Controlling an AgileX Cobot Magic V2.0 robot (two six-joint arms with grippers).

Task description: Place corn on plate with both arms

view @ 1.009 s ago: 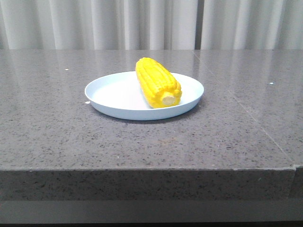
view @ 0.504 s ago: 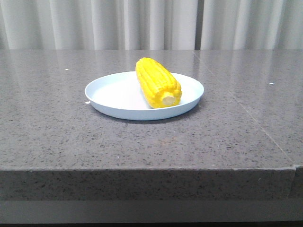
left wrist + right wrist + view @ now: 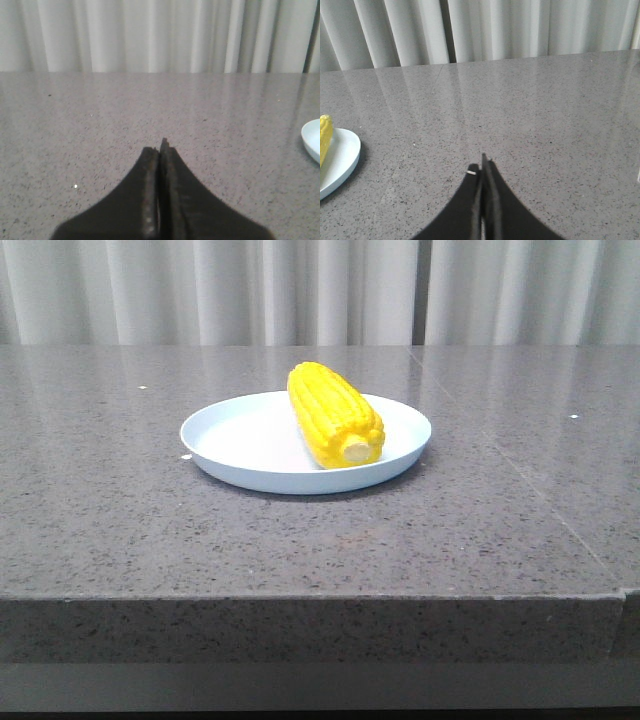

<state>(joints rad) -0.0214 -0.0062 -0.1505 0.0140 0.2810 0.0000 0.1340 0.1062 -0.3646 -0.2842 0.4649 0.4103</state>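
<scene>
Corn (image 3: 333,417) lying on plate (image 3: 230,445), stub end toward camera, grey tabletop (image 3: 120,520) beneath, left hand (image 3: 161,146) closed and empty, right hand (image 3: 482,162) closed and empty

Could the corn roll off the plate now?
Maybe, but it looks settled. The corn is round and lies inside the plate, whose rim is low, so a bump to the table might roll it out. Both grippers, left and right, are shut and away from it.
</scene>
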